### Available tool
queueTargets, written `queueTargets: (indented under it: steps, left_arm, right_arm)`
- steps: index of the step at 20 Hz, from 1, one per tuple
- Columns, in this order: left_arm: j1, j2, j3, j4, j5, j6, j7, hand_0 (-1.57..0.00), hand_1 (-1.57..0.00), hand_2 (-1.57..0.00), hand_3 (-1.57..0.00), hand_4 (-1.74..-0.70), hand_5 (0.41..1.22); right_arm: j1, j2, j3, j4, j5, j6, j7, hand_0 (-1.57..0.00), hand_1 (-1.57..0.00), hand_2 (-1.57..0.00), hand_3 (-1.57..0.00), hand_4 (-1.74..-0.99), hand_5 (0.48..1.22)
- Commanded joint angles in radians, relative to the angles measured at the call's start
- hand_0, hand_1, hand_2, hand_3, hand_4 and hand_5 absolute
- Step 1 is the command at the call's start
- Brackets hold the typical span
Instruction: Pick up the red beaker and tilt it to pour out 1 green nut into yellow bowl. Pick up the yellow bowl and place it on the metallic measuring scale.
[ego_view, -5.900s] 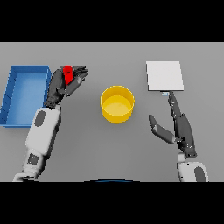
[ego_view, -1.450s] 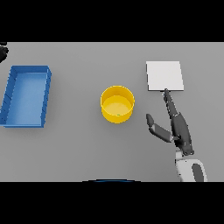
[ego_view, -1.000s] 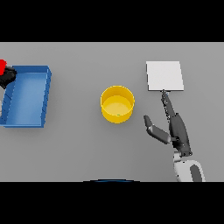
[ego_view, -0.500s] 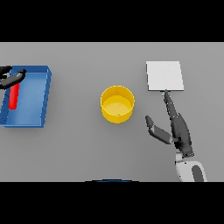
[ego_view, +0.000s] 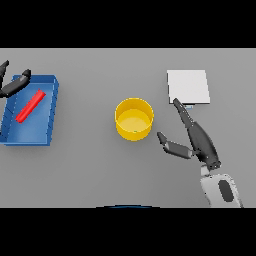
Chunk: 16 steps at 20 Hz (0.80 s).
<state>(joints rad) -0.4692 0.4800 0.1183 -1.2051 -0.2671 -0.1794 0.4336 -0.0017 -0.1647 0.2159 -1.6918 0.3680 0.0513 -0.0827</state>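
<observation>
Left robot hand (ego_view: 14, 84) half out of frame

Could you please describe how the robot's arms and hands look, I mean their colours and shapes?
The right hand is dark grey, with long slim tapered fingers and a separate thumb. Its forearm is a white rounded shell with a dark oval marking. Of the left hand only dark fingers show at the picture's edge; its arm is out of view. No cables are visible.
</observation>
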Motion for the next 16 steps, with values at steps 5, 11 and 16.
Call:
queueTargets:
  steps: [5, 11, 16]
  left_arm:
    - [0.022, -0.008, 0.001, -0.024, 0.010, -0.004, 0.006, -0.01, -0.01, -0.01, -0.01, -0.81, 0.683]
    - [0.024, -0.016, -0.002, -0.027, 0.010, -0.006, 0.013, 0.00, 0.00, 0.00, 0.00, -0.81, 0.687]
    - [0.020, -0.006, 0.004, -0.024, 0.018, -0.023, 0.012, 0.00, 0.00, 0.00, 0.00, -0.81, 0.695]
  right_arm:
    - [-0.157, -0.145, 0.109, 0.052, 0.222, 0.073, 0.029, 0.00, 0.00, 0.00, 0.00, -1.137, 0.626]
    - [-0.360, -0.225, 0.256, 0.146, 0.378, 0.209, -0.018, 0.00, 0.00, 0.00, 0.00, -1.167, 0.639]
    - [-0.478, -0.225, 0.347, 0.282, 0.451, 0.256, -0.091, 0.00, 0.00, 0.00, 0.00, -1.154, 0.639]
